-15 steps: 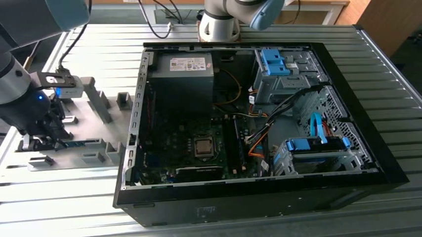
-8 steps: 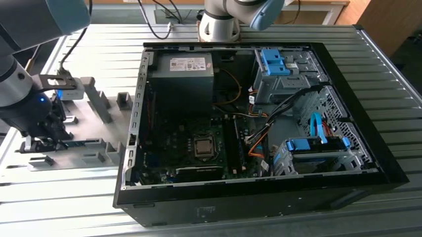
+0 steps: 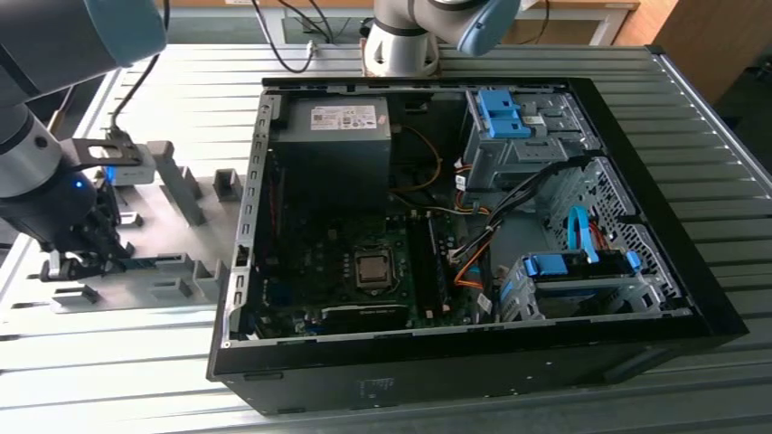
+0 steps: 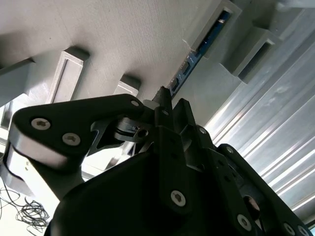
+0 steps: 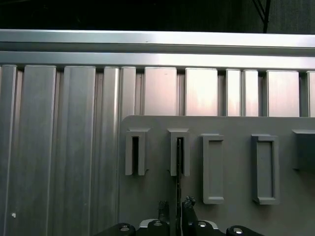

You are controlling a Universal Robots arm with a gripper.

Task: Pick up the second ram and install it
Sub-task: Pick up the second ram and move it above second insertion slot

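Note:
The second ram (image 5: 179, 162) stands on edge in a slotted grey holder block (image 5: 178, 147) on the grey holder plate (image 3: 151, 231), at the exterior view's left. In the second wrist view its board edge (image 4: 197, 51) runs out of the slot toward my fingers. My gripper (image 5: 177, 204) straddles the stick's near end, one fingertip on each side with a thin gap showing, so it reads as narrowly open. In the exterior view my gripper (image 3: 82, 264) is low over the plate, left of the open computer case (image 3: 675, 298). The second wrist view has the gripper (image 4: 172, 101) nearly touching the stick.
Several other grey holder blocks (image 5: 212, 167) stand on the plate. Inside the case lie the motherboard's memory slots (image 3: 425, 262), a power supply (image 3: 332, 136) and blue drive cages (image 3: 567, 267). The ribbed metal table (image 5: 59, 147) surrounds the plate. A second arm's base (image 3: 404, 45) stands behind the case.

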